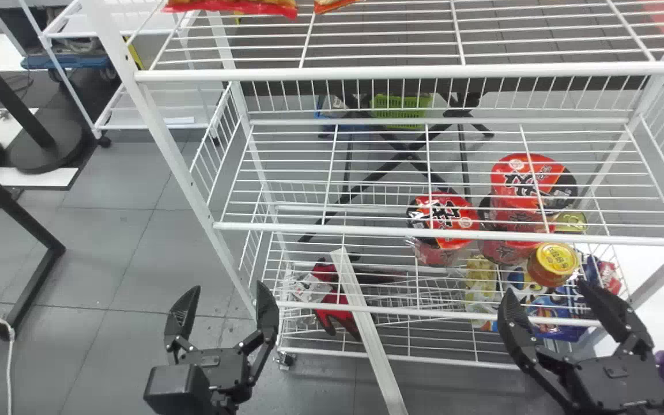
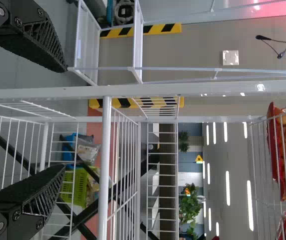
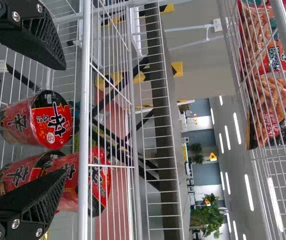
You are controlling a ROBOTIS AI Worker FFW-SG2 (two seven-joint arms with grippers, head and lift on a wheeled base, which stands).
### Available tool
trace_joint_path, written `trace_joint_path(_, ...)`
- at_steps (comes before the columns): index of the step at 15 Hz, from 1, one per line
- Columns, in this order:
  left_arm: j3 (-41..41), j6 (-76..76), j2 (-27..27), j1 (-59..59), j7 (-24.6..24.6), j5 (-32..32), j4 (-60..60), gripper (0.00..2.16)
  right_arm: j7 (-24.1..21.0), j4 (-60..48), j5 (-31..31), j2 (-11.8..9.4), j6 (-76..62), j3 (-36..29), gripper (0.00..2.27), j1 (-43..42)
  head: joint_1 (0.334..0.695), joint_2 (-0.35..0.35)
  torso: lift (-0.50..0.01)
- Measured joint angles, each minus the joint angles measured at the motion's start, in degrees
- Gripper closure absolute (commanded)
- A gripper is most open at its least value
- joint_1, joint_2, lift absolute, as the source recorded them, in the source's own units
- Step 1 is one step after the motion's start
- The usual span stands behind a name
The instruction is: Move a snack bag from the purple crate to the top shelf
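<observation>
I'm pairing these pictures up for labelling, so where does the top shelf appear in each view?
Head view: the top shelf runs across the top of the picture.
Left wrist view: along the right edge, mostly in the lower half.
Right wrist view: down the right side.
Shared landmark: snack bags lying on that shelf.

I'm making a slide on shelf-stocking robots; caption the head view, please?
Left gripper and right gripper, open and empty, before a white wire rack holding red cups and snack bags.
</observation>
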Motion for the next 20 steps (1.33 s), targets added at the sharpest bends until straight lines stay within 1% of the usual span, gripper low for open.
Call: trace_joint_path(20,-0.7,0.4,0.0,0.9,0.4,-0.7,-1.0,0.15,0.0,-1.8,0.1,-0.1,-0.3,0.2,0.07,1.6,0.695,0.111,-0.423)
